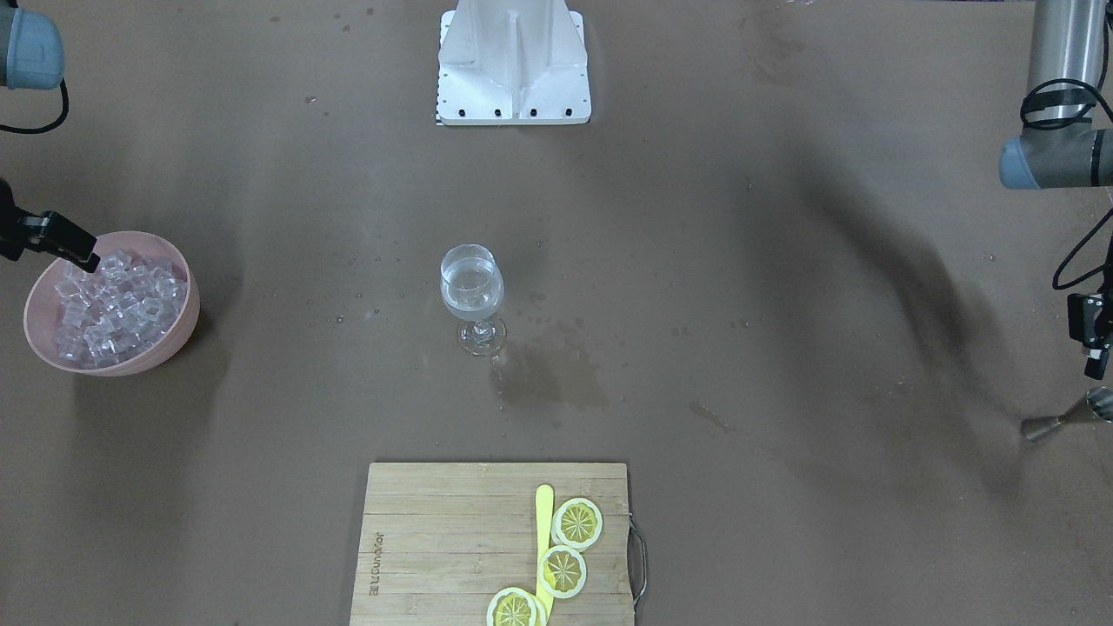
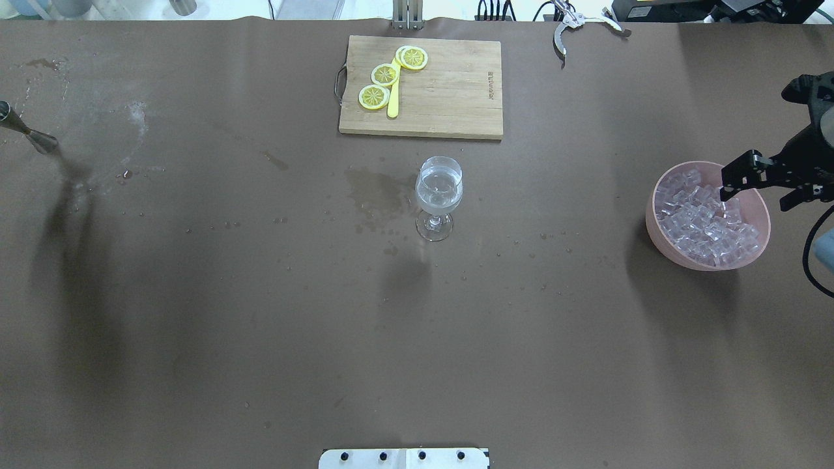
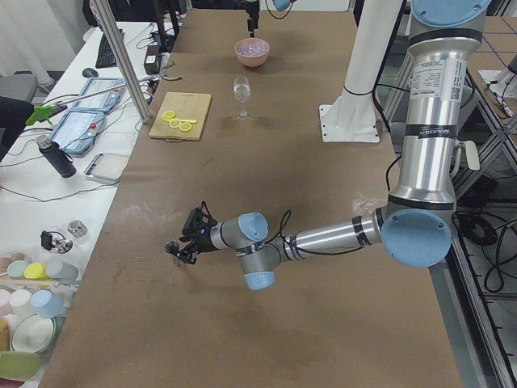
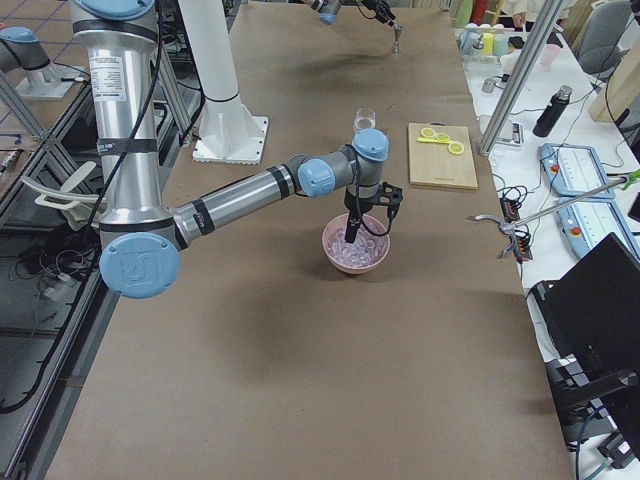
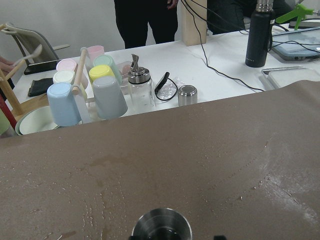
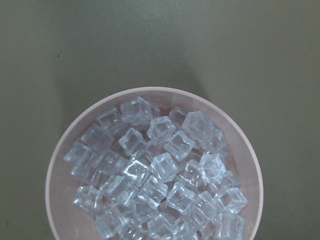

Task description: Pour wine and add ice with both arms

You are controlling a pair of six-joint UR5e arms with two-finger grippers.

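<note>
Ice (image 6: 155, 170) heaps the pink bowl (image 2: 653, 221) beneath the right gripper (image 2: 765, 185), fingers spread — best drop straight, pinch one top cube squarely — while the left gripper (image 3: 184, 247) stays part open by the jigger (image 2: 29, 132).

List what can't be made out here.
- Left tool: cut by the front-facing view's right edge, absent overhead.
- Right tool: its fingertips lie outside the right wrist view, which shows only ice in the pink bowl.
- Wine glass: too small overhead to tell any ice from the wine.
</note>
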